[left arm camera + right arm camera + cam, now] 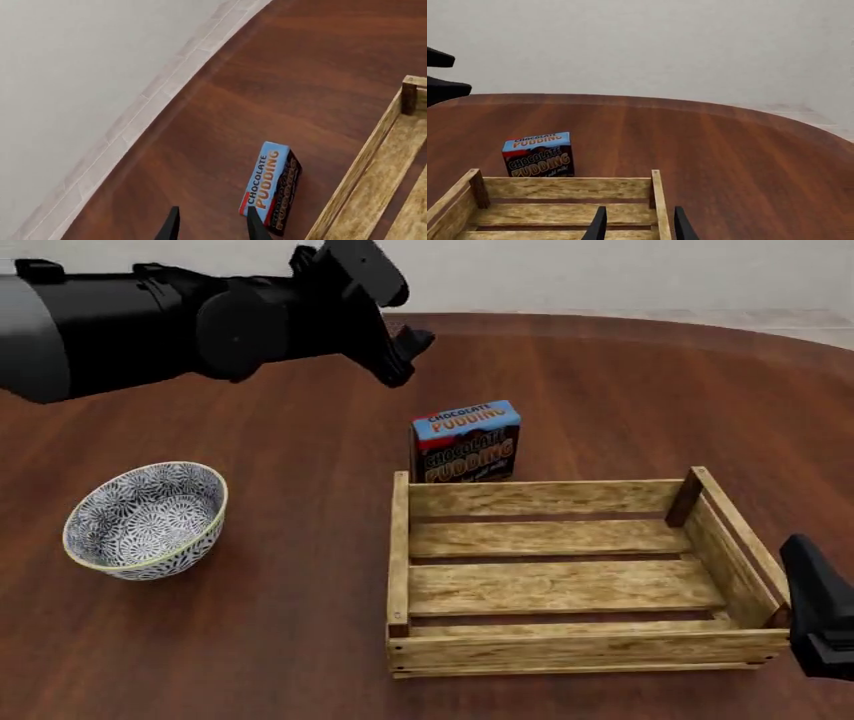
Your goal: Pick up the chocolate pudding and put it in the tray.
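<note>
The chocolate pudding [465, 440] is a small carton with a blue top band and a dark brown front. It stands upright on the table just behind the far wall of the tray [534, 499], a shallow wooden slat crate with nothing in it. My left gripper [406, 352] hangs open and empty in the air, up and to the left of the pudding. In the left wrist view the pudding [270, 184] lies just past one fingertip of the left gripper [213, 227], with the tray [363, 175] beside it. My right gripper [639, 227] is open and empty over the tray's [567, 189] near right corner.
A round blue-and-white patterned bowl [147, 518] stands on the left of the wooden table [267, 640]. The right gripper [801, 560] sits low at the front right. The table's curved far edge [133, 125] meets a pale floor.
</note>
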Controlling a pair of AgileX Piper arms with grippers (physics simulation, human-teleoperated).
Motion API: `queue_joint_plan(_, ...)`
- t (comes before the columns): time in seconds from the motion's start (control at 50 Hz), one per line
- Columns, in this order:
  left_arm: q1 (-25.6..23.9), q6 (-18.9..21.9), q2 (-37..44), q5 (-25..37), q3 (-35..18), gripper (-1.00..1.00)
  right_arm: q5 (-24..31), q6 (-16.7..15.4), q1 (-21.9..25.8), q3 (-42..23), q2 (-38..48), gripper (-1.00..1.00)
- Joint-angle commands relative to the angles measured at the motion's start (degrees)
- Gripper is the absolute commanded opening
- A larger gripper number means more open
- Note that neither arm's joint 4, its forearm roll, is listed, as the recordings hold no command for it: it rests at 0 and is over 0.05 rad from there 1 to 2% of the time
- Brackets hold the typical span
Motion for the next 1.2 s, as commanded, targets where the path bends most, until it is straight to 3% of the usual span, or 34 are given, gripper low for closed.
queue_joint_plan(0.02, -1.66, 3.0, 1.1, -0.51, 0.67, 1.0, -0.12, -0.11, -0.08, 0.0, 0.16, 1.0)
queue_joint_plan(0.26, -4.79, 7.19, 0.97, -0.56, 2.69, 1.0, -0.65, -0.12, -0.3, 0.03, 0.74, 1.0)
queue_joint_plan(0.32, -6.94, 9.18, -0.22, -1.66, 5.39, 1.0, -0.85, -0.18, -0.31, 0.03, 1.0, 1.0)
queue_joint_plan(0.44, -6.4, 10.46, 0.83, -2.17, 5.38, 1.0, -1.05, -0.3, -0.29, 0.03, 1.3, 1.0)
queue_joint_plan(0.76, -6.34, 10.08, 1.86, -1.08, 3.1, 1.0, -1.91, -0.68, -0.48, -0.01, 2.43, 1.0)
queue_joint_plan(0.94, -6.27, 11.96, 3.63, -3.11, 4.56, 1.0, -2.49, -0.88, -0.55, -0.04, 3.18, 1.0)
queue_joint_plan(1.2, -5.01, 10.9, 5.79, -1.48, 1.58, 1.0, -1.44, -1.44, -0.35, -0.02, 1.72, 1.0)
